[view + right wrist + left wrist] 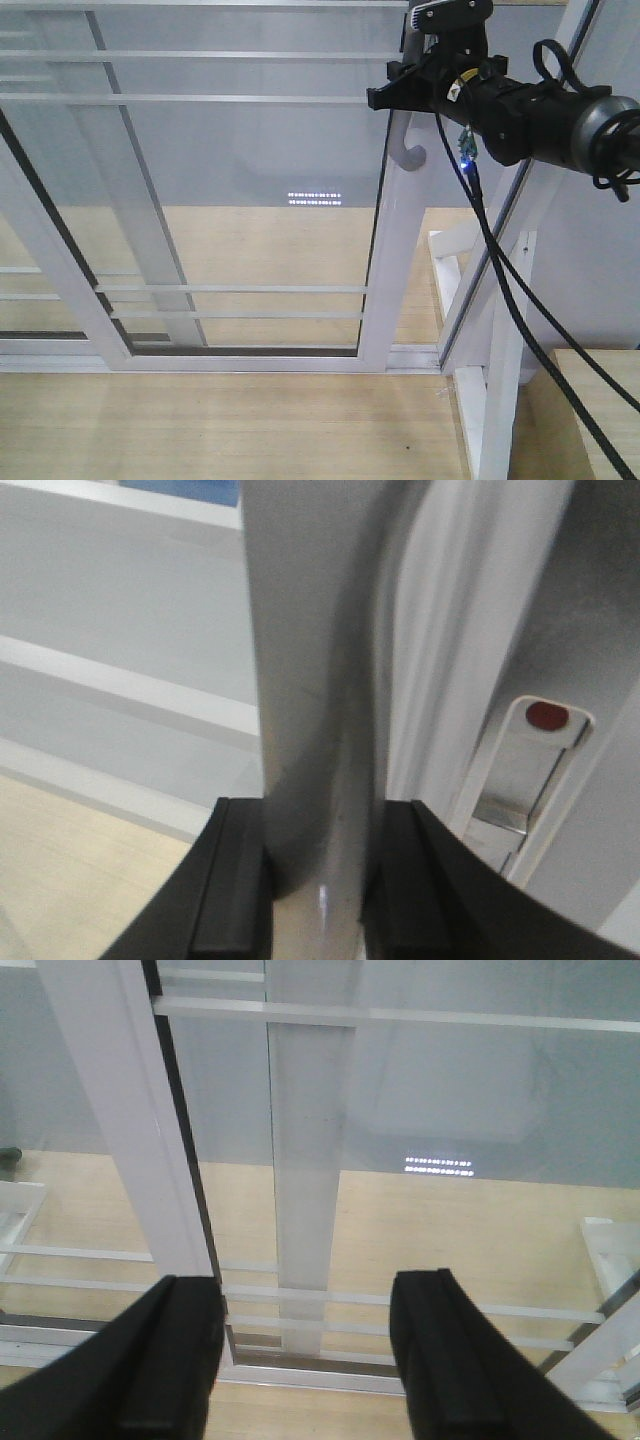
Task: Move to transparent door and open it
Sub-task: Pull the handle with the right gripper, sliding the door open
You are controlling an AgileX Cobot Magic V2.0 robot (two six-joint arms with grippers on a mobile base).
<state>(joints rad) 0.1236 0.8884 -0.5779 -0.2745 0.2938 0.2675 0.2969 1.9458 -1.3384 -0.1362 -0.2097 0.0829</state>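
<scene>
Indoor test room, closer to a laboratory mock-up than a home. The transparent door (395, 280), its pull handle (408, 152) clasped between the jaws of the right gripper (412, 60), hangs in a bare white frame. Below the jaws, pale wood-grain floor (200, 420) runs on past the glass. Beyond the jaws, a plain grey-blue wall (250, 150) closes the space, and rows of small bright dots (315, 197) are mirrored in the pane. Below and right of the jaws stand unclad white frame posts (500, 380) and the corner of a wooden desk (600, 400).
</scene>
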